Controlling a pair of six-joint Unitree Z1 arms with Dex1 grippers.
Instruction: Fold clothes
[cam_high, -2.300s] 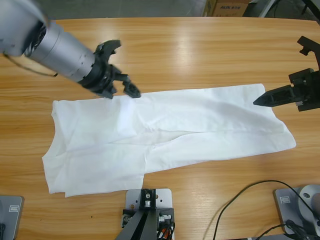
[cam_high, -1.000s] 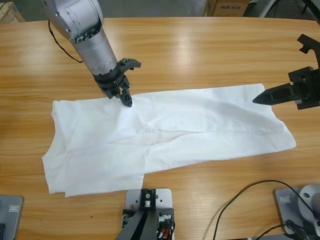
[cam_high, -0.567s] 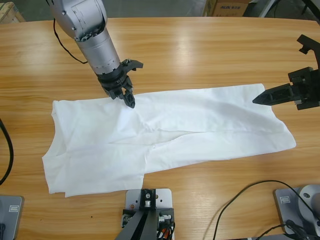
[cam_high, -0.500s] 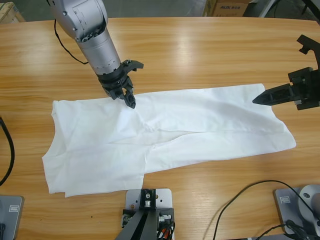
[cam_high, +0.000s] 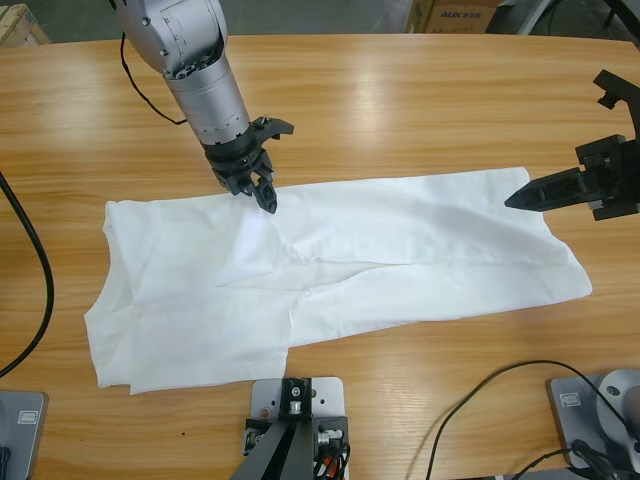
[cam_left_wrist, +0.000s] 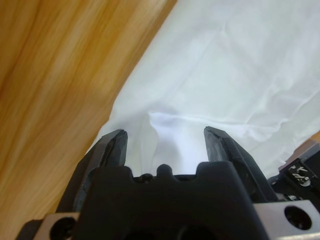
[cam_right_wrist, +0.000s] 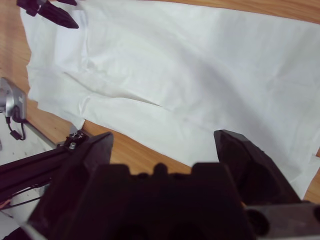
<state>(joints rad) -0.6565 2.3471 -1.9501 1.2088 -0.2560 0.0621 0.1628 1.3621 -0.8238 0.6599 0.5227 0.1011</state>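
One white T-shirt (cam_high: 330, 275) lies flat and lengthwise on the wooden table (cam_high: 400, 90), folded narrow, lightly creased. The left gripper (cam_high: 262, 192) hangs at the shirt's far edge, jaws parted around a small raised fold of cloth. The right gripper (cam_high: 520, 200) hovers at the shirt's right end, jaws apart, holding nothing.

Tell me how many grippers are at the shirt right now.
2: the left gripper stands open at the shirt's far edge, near the middle; the right gripper points at its end, by the table's right side.

T-shirt (cam_high: 340, 265) spread flat on table (cam_high: 400, 90), cable (cam_high: 35, 250) at left edge
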